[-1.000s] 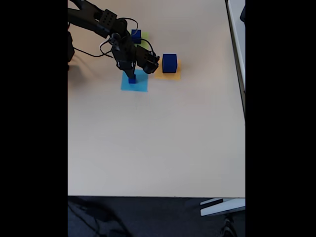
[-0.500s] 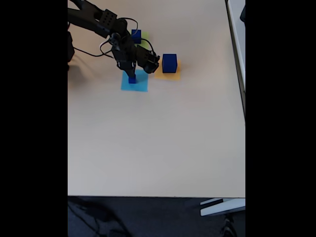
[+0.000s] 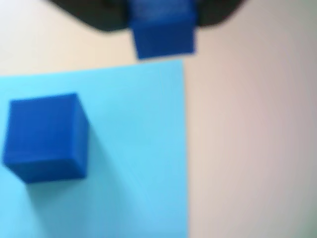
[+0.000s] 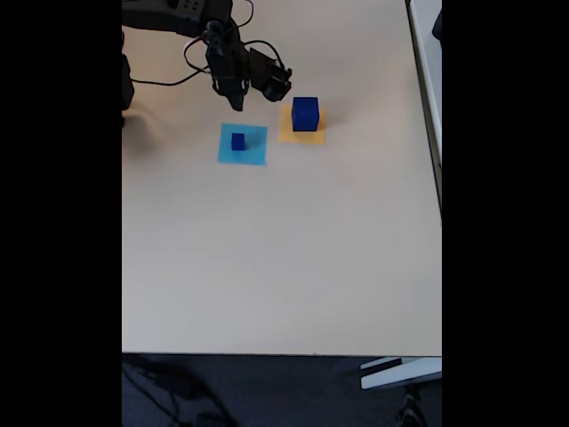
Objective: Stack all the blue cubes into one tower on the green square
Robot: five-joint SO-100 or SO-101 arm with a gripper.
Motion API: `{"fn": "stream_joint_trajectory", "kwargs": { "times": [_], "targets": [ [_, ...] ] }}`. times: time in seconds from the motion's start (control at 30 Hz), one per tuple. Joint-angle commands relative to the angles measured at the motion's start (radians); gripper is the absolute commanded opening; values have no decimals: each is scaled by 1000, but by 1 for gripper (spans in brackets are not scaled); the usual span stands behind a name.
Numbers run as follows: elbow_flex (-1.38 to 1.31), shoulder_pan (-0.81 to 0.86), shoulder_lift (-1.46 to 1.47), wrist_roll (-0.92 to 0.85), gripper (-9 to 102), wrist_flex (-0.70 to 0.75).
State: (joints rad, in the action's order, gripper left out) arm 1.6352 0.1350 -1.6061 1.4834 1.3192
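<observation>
Here, in the fixed view, the beige tabletop (image 4: 284, 249) carries a light-blue square (image 4: 243, 144) with a small blue cube (image 4: 238, 140) standing on it, left of centre. Just to the right lies an orange-yellow square (image 4: 302, 124) bearing the largest blue cube (image 4: 305, 114), upright. The two patches sit near each other but apart. A black cable (image 4: 191, 62) loops beside my arm (image 4: 169, 13) at the top left. My arm's body covers the area above the light-blue patch, so I cannot make out the green square.

My hand (image 4: 233, 100) hangs above the top edge of the light-blue patch, clear of the cube there. In the wrist view, a small blue block (image 3: 162, 27) sits clamped between my dark fingers (image 3: 99, 15) at the top of the frame, blurred. Below it, the cube on the patch (image 3: 45, 136) rests near the patch's left side. Hand: clenched on that small block.
</observation>
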Motion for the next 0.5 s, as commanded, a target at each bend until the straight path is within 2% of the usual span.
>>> {"fn": "stream_joint_trajectory", "kwargs": {
  "times": [0.0,0.23,0.47],
  "targets": [
    [-66,-92,-46,77,0,6],
    [-104,-259,20,253,0,9],
    [-143,-344,75,367,0,11]
  ]
}}
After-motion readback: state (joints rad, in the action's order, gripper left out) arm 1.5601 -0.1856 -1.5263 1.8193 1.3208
